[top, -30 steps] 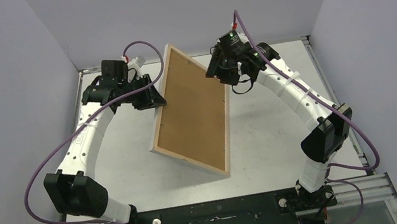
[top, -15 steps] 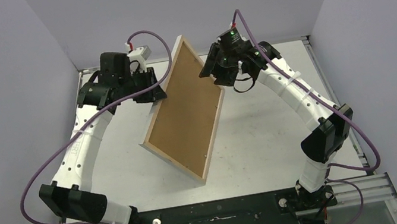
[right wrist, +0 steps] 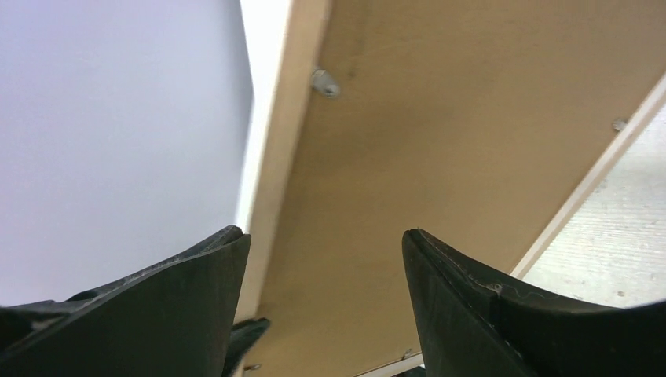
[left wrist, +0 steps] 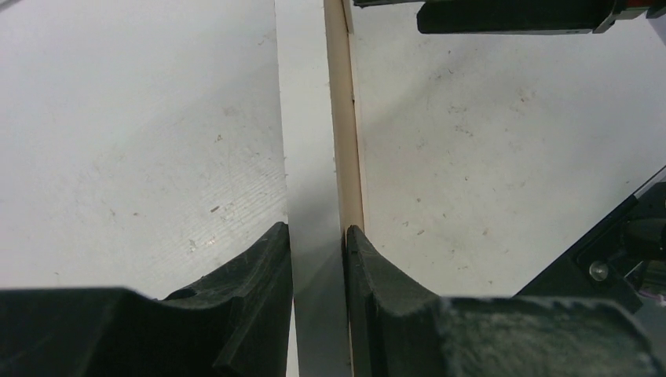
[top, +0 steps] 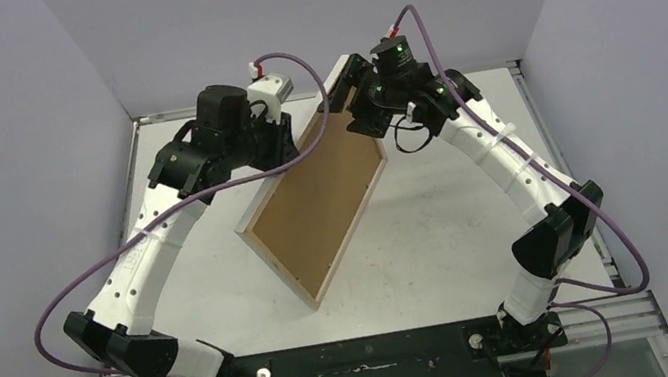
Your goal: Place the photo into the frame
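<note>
Frame (top: 275, 267) is up off the table (top: 438, 233), tilted, one corner low toward the near side and the opposite corner high at the back between the two wrists. Its back faces the overhead camera: pale wood rim around a brown backing board (top: 317, 201). The white front face is turned down and away, so what sits in the frame, print or not, cannot be made out from any view. Left gripper (left wrist: 318, 236) is clamped on the frame's left edge, one finger on the white face and the other against the bare-wood side; how deep the bite goes is cut off at the bottom of the left wrist view. Right gripper (right wrist: 322, 236) is at the high corner with its fingers spread wide, the rim and backing board filling the gap beyond the tips; whether either finger touches the wood cannot be told. Small metal tabs (right wrist: 323, 81) show on the rim's inner edge, blurred.
</note>
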### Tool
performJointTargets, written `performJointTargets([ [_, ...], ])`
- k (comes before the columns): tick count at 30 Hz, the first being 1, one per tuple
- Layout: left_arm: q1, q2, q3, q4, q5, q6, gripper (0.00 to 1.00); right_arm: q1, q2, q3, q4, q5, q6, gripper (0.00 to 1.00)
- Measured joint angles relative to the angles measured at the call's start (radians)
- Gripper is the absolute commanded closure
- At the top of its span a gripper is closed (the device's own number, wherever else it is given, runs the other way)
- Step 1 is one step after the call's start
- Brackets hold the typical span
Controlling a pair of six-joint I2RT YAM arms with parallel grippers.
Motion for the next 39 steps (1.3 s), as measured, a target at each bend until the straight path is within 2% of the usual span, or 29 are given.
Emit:
performJointTargets([
  [11, -0.151, -0.004, -0.001, 0.059, -0.139, 0.089, 1.00, 0.000, -0.037, 0.001, 0.016, -0.023, 0.072, 0.27],
  [22, -0.227, -0.027, -0.048, 0.130, -0.183, 0.108, 1.00, 0.000, -0.036, 0.095, -0.194, -0.002, 0.103, 0.28],
  [27, -0.237, -0.060, -0.106, 0.193, -0.175, 0.107, 1.00, 0.000, -0.036, 0.097, -0.256, 0.010, 0.124, 0.36],
  [35, -0.261, -0.088, -0.157, 0.253, -0.175, 0.107, 1.00, 0.000, -0.018, 0.114, -0.301, 0.040, 0.158, 0.38],
  [39, -0.269, -0.090, -0.163, 0.259, -0.176, 0.107, 1.00, 0.001, -0.005, 0.115, -0.306, 0.048, 0.171, 0.47],
])
